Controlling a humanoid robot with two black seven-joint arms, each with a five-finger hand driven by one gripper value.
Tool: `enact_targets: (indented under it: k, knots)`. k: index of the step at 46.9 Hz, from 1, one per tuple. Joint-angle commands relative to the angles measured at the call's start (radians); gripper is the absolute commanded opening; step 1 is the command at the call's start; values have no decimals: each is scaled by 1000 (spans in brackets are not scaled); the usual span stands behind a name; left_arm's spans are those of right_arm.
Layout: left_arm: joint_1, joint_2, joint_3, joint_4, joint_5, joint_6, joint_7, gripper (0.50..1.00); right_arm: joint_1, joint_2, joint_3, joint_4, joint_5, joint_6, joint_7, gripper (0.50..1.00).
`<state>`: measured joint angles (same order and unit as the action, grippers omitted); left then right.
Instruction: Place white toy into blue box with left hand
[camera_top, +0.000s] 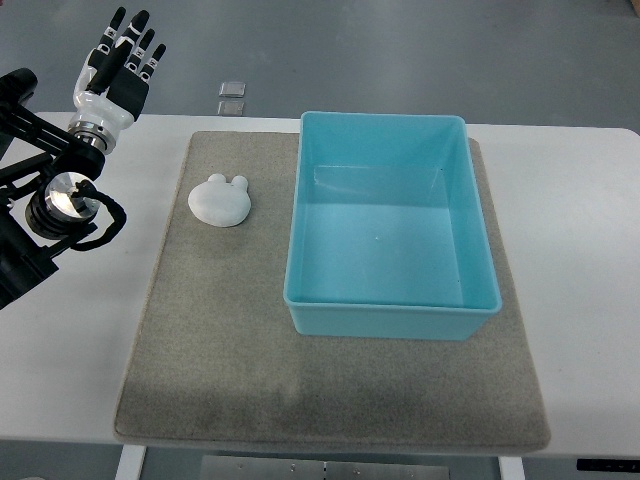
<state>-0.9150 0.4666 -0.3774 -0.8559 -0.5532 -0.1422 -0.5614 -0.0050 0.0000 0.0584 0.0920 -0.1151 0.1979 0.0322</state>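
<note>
White and rounded, with two small ears, the white toy lies alone on the grey felt mat, just left of the blue box and not touching it. The box stands open-topped and holds nothing, so I judge the toy is set within easy reach for a short lift over its near wall. My left hand hovers well apart, beyond the mat's far left corner, fingers spread and holding nothing. The mat covers most of the white tabletop; beyond it is grey floor.
</note>
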Motion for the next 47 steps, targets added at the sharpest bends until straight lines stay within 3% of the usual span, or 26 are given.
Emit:
enact_targets:
  k: [1,22,33,47]
  knots:
    - [4,1,2,0,1,0,1,996,0,0,0,0,0,0,0,936]
    - [5,3,3,2,1,-7,6,996,-1,0,0,0,0,0,0,936]
    - [19,-2,6,60,1,-106,6,994,0,0,0,0,0,0,0,936]
    - [16,-22,38,107,3,-94,9,994,0,0,0,0,0,0,0,936]
